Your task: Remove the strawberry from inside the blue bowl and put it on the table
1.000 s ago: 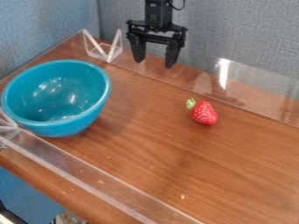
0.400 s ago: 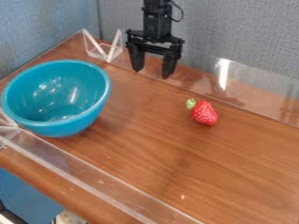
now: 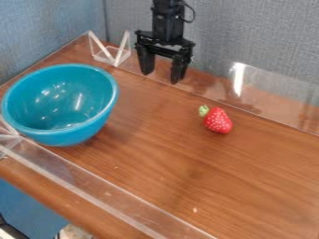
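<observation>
Strawberry [image 3: 217, 120] first: it lies on its side on the bare wood of the counter [image 3: 162, 166], toward the far right edge, its leafy cap pointing up and to the left. From where I stand, the nearest thing is the low clear wall [image 3: 93, 193] running slantwise along the near left edge of the counter. Beyond that, against the left edge, sits the blue bowl [image 3: 59, 105], its inside open to view, with no fruit in it that I can make out. The strawberry is well apart from it, so I'd call the job done: the fruit is out and on the counter, and nothing seems left but for the arm to keep clear.

Farthest off, above the far edge, hangs the black gripper [image 3: 165, 75], pointing down. Its two fingers stand wide apart with nothing between them, and it touches neither fruit nor bowl.
</observation>
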Available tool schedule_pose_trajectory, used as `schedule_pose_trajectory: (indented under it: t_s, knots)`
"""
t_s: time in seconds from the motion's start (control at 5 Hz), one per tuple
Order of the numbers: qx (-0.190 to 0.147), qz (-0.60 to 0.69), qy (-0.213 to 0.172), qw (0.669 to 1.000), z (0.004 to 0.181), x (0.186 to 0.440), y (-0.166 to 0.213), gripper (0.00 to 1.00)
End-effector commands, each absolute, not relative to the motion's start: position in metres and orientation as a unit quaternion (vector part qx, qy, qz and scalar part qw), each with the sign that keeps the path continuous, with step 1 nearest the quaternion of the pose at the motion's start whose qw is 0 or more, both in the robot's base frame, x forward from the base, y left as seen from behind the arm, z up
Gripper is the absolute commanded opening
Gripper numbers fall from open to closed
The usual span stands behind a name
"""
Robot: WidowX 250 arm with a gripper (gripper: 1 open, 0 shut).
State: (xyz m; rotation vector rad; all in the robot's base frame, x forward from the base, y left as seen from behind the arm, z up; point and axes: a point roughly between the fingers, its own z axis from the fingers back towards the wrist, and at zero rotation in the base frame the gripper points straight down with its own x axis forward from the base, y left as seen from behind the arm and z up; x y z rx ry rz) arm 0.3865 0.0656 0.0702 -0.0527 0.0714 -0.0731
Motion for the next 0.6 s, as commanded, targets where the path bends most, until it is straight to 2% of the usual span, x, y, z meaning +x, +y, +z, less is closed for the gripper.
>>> schedule_pose_trajectory:
  t_s: [0.0,0.4]
  knots:
    - [-0.01,-0.022,-0.014,1.0,0.1063,0.3976,0.0869,1.0]
    - [-0.006,-0.01,-0.013,1.0,0.1038,0.3994,0.0904,1.0]
